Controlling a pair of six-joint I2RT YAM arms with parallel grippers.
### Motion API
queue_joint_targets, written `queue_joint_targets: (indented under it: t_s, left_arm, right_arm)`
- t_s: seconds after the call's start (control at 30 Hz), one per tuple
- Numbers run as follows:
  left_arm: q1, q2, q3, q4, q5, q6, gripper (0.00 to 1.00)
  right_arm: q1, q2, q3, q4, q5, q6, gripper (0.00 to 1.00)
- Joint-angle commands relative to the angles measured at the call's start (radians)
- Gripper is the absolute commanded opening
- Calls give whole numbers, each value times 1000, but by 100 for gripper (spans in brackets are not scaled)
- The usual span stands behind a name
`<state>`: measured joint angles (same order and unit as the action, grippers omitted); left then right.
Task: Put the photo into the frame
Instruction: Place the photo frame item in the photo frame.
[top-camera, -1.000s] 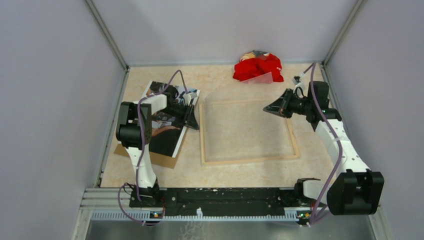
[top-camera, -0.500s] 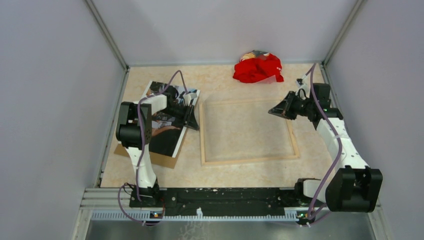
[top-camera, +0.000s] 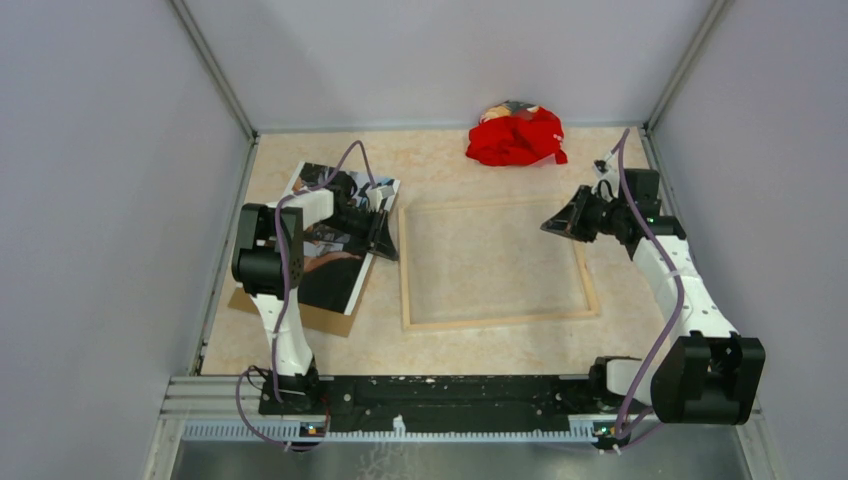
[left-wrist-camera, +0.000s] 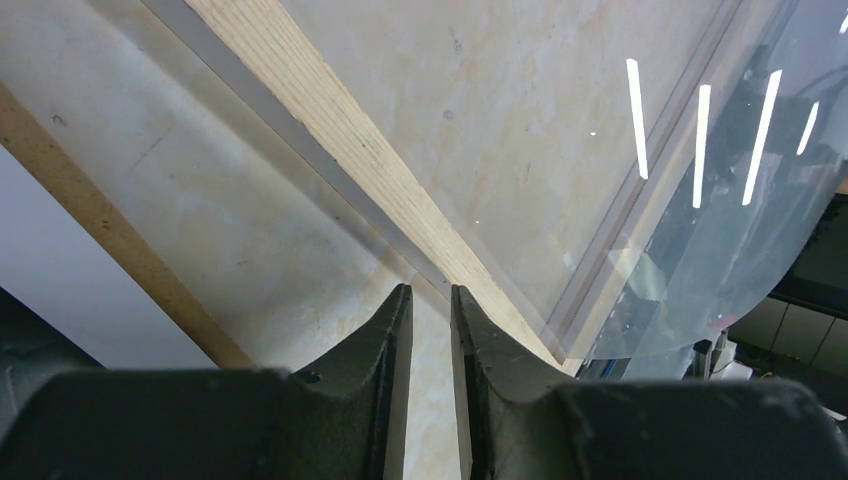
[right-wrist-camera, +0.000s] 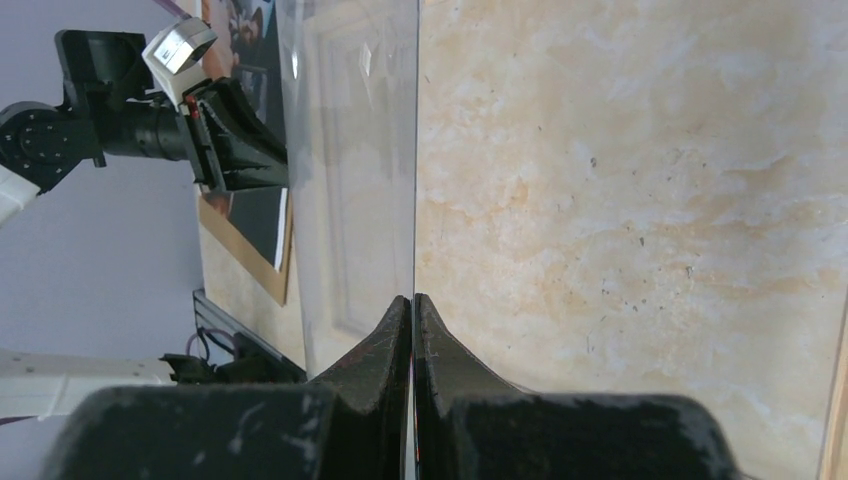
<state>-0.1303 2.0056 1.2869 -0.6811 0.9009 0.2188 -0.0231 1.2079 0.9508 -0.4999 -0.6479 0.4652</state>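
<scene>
The frame (top-camera: 500, 320) lies flat mid-table, wood back up; one of its rails shows in the left wrist view (left-wrist-camera: 340, 130). The photo (top-camera: 335, 250) lies picture up on a brown backing board (top-camera: 300, 315) at the left, partly under my left arm. My left gripper (top-camera: 385, 240) sits low at the frame's left rail, jaws a narrow gap apart with nothing between them (left-wrist-camera: 431, 300). My right gripper (top-camera: 548, 225) is shut on the edge of a clear sheet (right-wrist-camera: 350, 150), which slopes down over the frame opening and shows in the left wrist view (left-wrist-camera: 700, 200).
A red cloth bundle (top-camera: 515, 137) lies at the back of the table by the far wall. Grey walls stand on both sides and behind. A metal rail (top-camera: 450, 390) runs along the near edge by the arm bases.
My right gripper has shifted a little to the right, and the clear sheet has come down a little, still sloping over the frame. The left arm has not moved.
</scene>
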Motion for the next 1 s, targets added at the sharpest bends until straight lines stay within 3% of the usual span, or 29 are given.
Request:
queue_joint_targets:
  t_s: [0.0, 0.3, 0.67, 0.97]
  left_arm:
    - [4, 3, -5, 15, 27, 7, 27]
    - [4, 5, -8, 15, 28, 7, 26]
    - [4, 8, -11, 18, 30, 8, 26]
    - [2, 24, -7, 23, 31, 7, 26]
  right_arm:
    - [-3, -6, 2, 2, 27, -31, 0]
    - [-2, 10, 16, 6, 42, -49, 0]
    - [-3, -1, -50, 94, -58, 6, 0]
    - [-3, -53, -125, 348, -263, 187, 0]
